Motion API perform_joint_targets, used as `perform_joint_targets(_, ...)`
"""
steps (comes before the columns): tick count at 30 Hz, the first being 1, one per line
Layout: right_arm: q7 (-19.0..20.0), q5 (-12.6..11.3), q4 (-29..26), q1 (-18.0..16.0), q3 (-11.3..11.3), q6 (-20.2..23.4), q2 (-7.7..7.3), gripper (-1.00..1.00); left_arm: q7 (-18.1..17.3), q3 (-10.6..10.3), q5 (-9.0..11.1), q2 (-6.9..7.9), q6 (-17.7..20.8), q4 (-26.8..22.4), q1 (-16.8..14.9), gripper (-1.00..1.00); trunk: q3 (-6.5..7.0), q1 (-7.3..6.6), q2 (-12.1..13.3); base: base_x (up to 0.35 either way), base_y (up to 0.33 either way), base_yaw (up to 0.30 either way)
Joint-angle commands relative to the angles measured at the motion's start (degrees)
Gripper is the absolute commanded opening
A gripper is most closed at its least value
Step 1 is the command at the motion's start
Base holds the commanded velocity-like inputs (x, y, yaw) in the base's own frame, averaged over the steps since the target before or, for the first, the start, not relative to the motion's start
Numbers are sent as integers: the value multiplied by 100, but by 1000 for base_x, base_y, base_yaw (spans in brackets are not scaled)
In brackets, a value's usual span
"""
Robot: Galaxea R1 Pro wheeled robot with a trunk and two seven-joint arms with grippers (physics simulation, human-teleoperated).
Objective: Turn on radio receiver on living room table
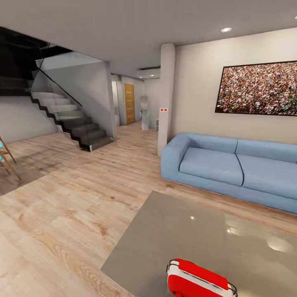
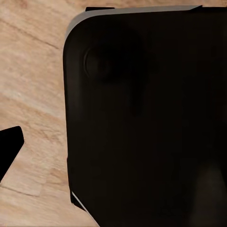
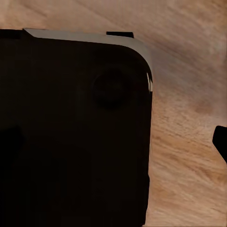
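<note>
The red radio receiver (image 1: 201,281), with white trim and a thin metal handle, lies at the near edge of the glossy grey table (image 1: 181,231), cut off by the bottom of the head view. Its dial side is hidden. The living room shows a blue sofa (image 1: 231,167) and a framed crowd picture (image 1: 258,88) beyond the table. Both wrist views look down on my black base (image 2: 142,123) (image 3: 71,132) over the wood plank floor. A dark tip (image 2: 8,149) pokes in at the edge of the left wrist view, and another dark tip (image 3: 221,142) in the right wrist view.
A dark staircase (image 1: 70,119) with a glass rail rises at the far left. A beige pillar (image 1: 166,99) stands beside the sofa, with a hallway and an orange door (image 1: 129,104) behind. A wooden chair leg (image 1: 6,159) shows at the left edge. Open plank floor (image 1: 70,206) lies left of the table.
</note>
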Motion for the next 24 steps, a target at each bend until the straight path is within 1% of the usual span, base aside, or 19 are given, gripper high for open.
perform_joint_targets(1, 0, 0, 0, 0, 0, 0, 0, 100, 0, 1, 0, 0, -4, -1, 0, 100, 0, 0, 0, 316, 107, 0)
perform_joint_targets(17, -2, 0, 0, 0, -3, -3, 3, 100, 0, 2, 0, 1, -31, 0, 0, 100, 1, 0, 0, 317, 91, -4)
perform_joint_targets(20, -7, -8, 0, 0, -31, -8, 18, 100, 0, 2, -3, -6, -40, 0, 0, 100, 10, 0, 0, 186, 15, -172)
perform_joint_targets(24, -8, -5, 0, 0, -41, -9, 25, 100, 0, 0, -8, -7, -44, -2, 0, 100, 28, 0, 0, 57, 4, -228)
